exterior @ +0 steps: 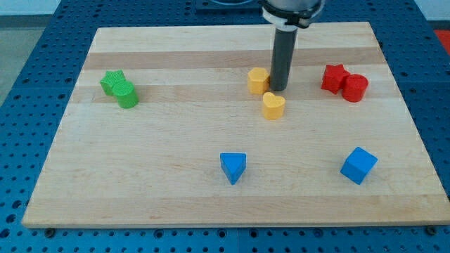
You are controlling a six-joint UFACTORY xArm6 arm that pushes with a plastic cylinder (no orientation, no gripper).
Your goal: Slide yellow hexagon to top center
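Observation:
The yellow hexagon [258, 81] sits on the wooden board [176, 161] a little right of centre, in the upper half. My tip [278, 89] rests on the board just to the hexagon's right, close to or touching it. A yellow heart-shaped block [273, 105] lies just below my tip, toward the view's bottom. The rod rises straight up from the tip to the view's top edge.
A green star [112, 81] and a green cylinder [127, 95] touch at the left. A red star [335, 77] and a red cylinder [355, 88] touch at the right. A blue triangle [233, 167] and a blue cube [358, 165] lie in the lower half.

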